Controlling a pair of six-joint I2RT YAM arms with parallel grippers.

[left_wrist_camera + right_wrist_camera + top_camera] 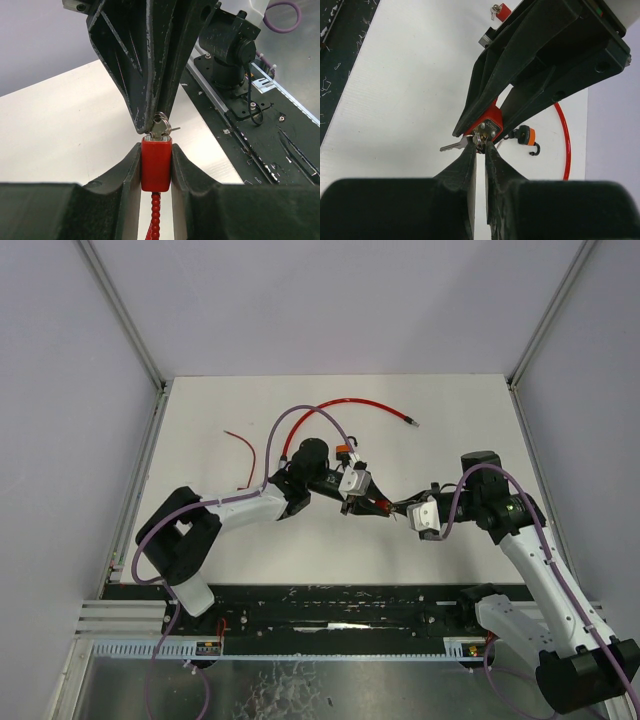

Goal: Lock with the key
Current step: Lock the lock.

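Your left arm (245, 508) reaches from the near-left corner, elbow kinked out to the side, forearm running right toward the middle, and its left claw (365, 502) is squeezed tight on the red lock (156, 167), one finger flat on each side. The right arm (540, 570) comes up from the near-right corner, bends at the elbow and points left, so the two claws meet nose to nose. Your right claw (479, 148) has its jaws pinched nearly together on the key (160, 129) sitting in the top of that lock.
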